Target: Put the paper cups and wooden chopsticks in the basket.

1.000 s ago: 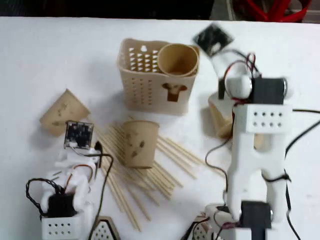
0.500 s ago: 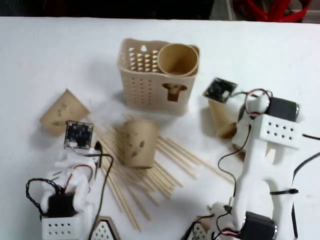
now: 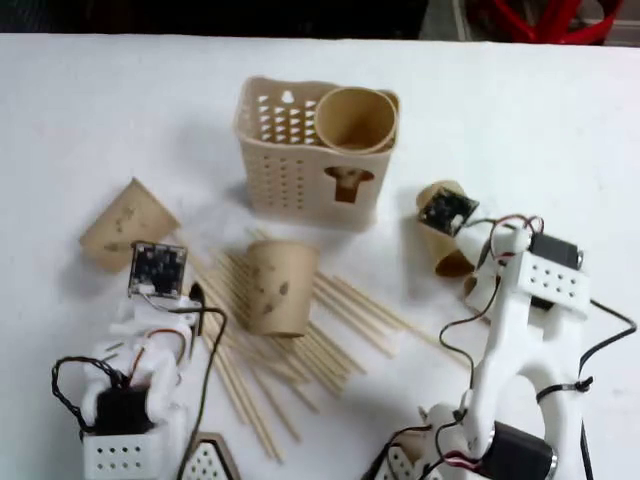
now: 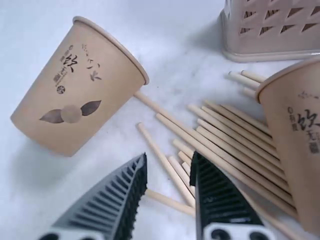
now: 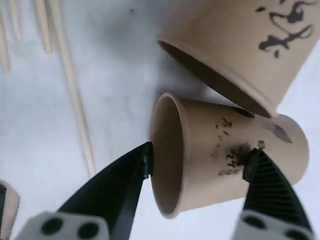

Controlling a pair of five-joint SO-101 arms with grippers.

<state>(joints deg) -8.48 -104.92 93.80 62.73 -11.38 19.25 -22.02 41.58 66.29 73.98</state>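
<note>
The right arm has pulled back from beside the beige perforated plastic basket at upper centre toward the frame's lower right. Its right gripper now sits low over a tipped tan paper cup just right of the basket. The black fingers are spread wide, one at the cup's rim and one at its wall; whether they press it cannot be told. A second tipped paper cup lies against the first. The left gripper, unmoved at lower left, hangs slightly parted and holds nothing above the scattered pale wooden chopsticks. A third paper cup rests on that pile at centre, a fourth paper cup lies on its side at left, and a fifth paper cup stands upright in the basket's right end. The white table runs wide at upper left and upper right, to its far edge along the top.
</note>
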